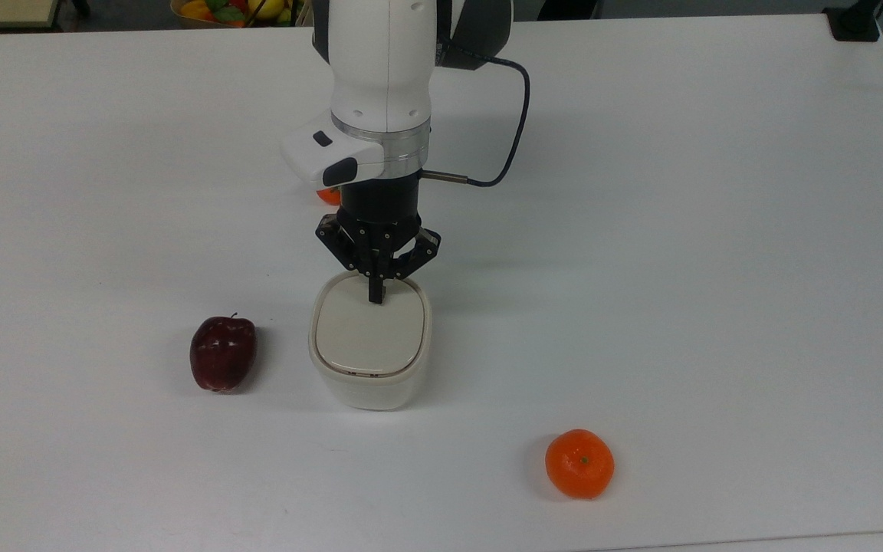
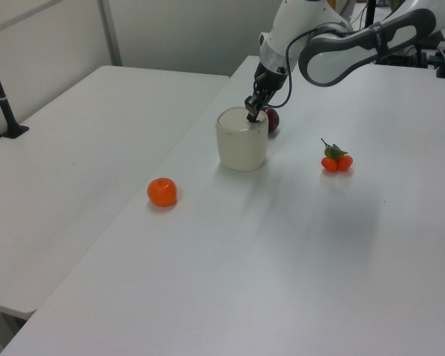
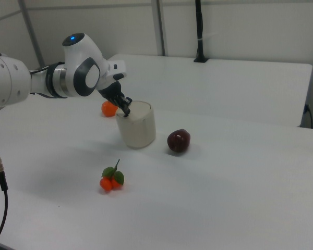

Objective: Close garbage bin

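**Lid down, fingertips on it**

I see the small cream-white plastic garbage bin [image 1: 369,345] upright mid-table, rounded-square, its beige flat lid [image 1: 367,326] lying level in the rim. Its long axis runs toward the arm in the top view. The black two-finger gripper [image 1: 375,295] is clenched, gripping nothing, tips at the lid's far edge. A dark red apple [image 1: 223,353] sits at the top view's left.

Garbage bin [image 1: 370,383]: smooth cream plastic, faint sheen; lid [image 1: 367,333] matt beige plastic.
Table [image 1: 717,268]: smooth white laminate, softly reflective.
Apple [image 1: 222,353]: dark red, glossy, waxy skin.
Orange [image 1: 579,463]: dimpled, matt peel.
Arm casing [image 1: 380,69]: glossy white plastic.
Gripper [image 1: 375,295]: matt black metal or plastic.
Cable [image 1: 516,123]: black rubbery sheath.
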Available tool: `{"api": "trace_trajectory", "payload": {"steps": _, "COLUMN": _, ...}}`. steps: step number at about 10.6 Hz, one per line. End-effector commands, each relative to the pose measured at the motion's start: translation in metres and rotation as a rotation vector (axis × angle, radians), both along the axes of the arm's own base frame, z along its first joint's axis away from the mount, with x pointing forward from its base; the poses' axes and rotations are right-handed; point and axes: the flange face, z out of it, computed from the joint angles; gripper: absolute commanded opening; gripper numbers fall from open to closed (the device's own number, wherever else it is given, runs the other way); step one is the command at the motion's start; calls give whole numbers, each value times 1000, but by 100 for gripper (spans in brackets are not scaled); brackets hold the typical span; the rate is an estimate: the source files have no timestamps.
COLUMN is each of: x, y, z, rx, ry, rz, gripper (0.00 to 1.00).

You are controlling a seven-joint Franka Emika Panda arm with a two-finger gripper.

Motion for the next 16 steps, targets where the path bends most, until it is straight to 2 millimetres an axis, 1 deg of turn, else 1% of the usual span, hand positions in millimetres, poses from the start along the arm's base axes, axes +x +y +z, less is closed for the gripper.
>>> {"api": "trace_trajectory", "payload": {"steps": 1, "x": -6, "y": 0, "z": -6, "rx": -29, "ry": 62, "rz": 0, "gripper": 0}}
{"api": "trace_trajectory", "payload": {"steps": 3, "x": -12, "y": 0, "z": 24, "rx": -27, "ry": 71, "rz": -10, "gripper": 0}}
{"api": "trace_trajectory", "payload": {"steps": 5, "x": -28, "y": 1, "z": 62, "rx": -34, "ry": 100, "rz": -8, "gripper": 0}}
{"api": "trace_trajectory", "payload": {"steps": 7, "x": -55, "y": 16, "z": 89, "rx": -66, "ry": 202, "rz": 62, "gripper": 0}}
{"api": "trace_trajectory", "payload": {"steps": 8, "x": -72, "y": 20, "z": 100, "rx": -90, "ry": 269, "rz": 104, "gripper": 0}}
{"api": "trace_trajectory", "payload": {"steps": 9, "x": -82, "y": 20, "z": 109, "rx": -102, "ry": 306, "rz": 130, "gripper": 0}}
{"api": "trace_trajectory", "payload": {"steps": 11, "x": -116, "y": 15, "z": 141, "rx": -88, "ry": 390, "rz": 200, "gripper": 0}}
{"api": "trace_trajectory", "payload": {"steps": 13, "x": -144, "y": 0, "z": 169, "rx": -79, "ry": 423, "rz": 248, "gripper": 0}}
{"api": "trace_trajectory", "payload": {"steps": 14, "x": -149, "y": -11, "z": 176, "rx": -76, "ry": 422, "rz": 230, "gripper": 0}}
{"api": "trace_trajectory", "payload": {"steps": 15, "x": -152, "y": -15, "z": 177, "rx": -74, "ry": 431, "rz": 221, "gripper": 3}}
{"api": "trace_trajectory", "payload": {"steps": 16, "x": -152, "y": -18, "z": 177, "rx": -73, "ry": 438, "rz": 216, "gripper": 14}}
